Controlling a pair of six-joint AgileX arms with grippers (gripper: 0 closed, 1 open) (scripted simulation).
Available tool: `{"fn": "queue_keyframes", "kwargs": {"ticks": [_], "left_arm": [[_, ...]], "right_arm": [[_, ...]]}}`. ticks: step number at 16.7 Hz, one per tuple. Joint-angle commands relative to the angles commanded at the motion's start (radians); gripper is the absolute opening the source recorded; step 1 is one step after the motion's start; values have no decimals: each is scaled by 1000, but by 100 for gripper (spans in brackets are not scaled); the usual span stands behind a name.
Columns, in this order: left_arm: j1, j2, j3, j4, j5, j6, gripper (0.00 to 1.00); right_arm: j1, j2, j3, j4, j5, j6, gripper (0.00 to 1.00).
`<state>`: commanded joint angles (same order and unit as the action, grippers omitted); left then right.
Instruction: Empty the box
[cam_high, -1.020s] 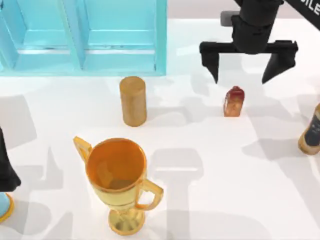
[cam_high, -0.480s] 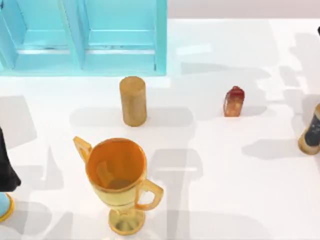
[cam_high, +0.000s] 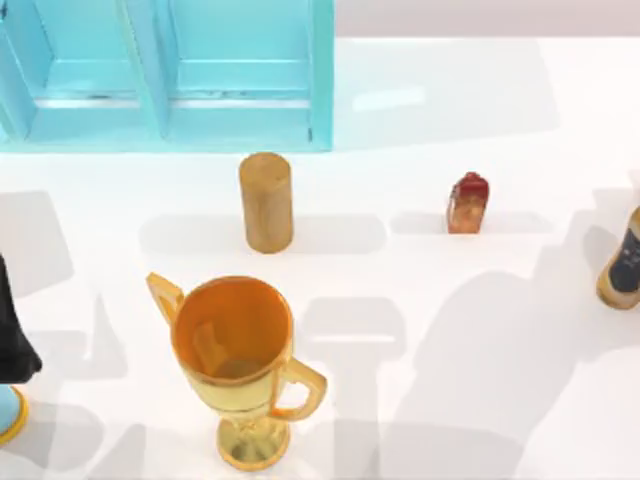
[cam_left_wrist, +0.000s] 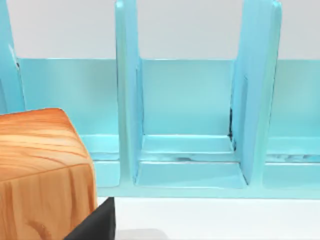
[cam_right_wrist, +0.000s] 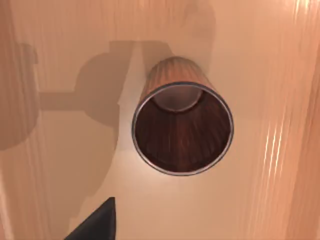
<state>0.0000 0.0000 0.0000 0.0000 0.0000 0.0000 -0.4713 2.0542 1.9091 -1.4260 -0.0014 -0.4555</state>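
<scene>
The box (cam_high: 240, 100) is a large light-blue case with dividers at the table's far left. The compartments I see in the top view hold nothing. The left wrist view faces the box (cam_left_wrist: 190, 150) from the front, and its middle compartment is bare. My left arm (cam_high: 8, 335) stands at the table's left edge, and a black part of the left gripper (cam_left_wrist: 97, 225) sits beside a wooden block (cam_left_wrist: 42, 175). A black part of my right gripper (cam_right_wrist: 97, 222) hangs above a wooden cup (cam_right_wrist: 182, 130) with a metal rim.
A tan wooden cylinder (cam_high: 266, 200) stands just in front of the box. A golden trophy cup (cam_high: 238, 355) stands nearer the front. A small red object (cam_high: 468, 203) stands right of centre. A dark bottle (cam_high: 624, 265) is at the right edge.
One second ago my right gripper hung open above the small red object. It has since left the top view, and its shadow has slid towards the front right. The objects stayed put.
</scene>
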Motion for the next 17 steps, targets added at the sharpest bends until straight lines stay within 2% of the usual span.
{"fn": "queue_keyframes", "kwargs": {"ticks": [6, 13, 17], "left_arm": [[0, 0, 0, 0, 0, 0, 100], [0, 0, 0, 0, 0, 0, 100], [0, 0, 0, 0, 0, 0, 100]], "right_arm": [[0, -1, -17, 16, 0, 0, 100], [2, 19, -284, 314, 0, 2, 100], [0, 35, -345, 378, 1, 1, 100]]}}
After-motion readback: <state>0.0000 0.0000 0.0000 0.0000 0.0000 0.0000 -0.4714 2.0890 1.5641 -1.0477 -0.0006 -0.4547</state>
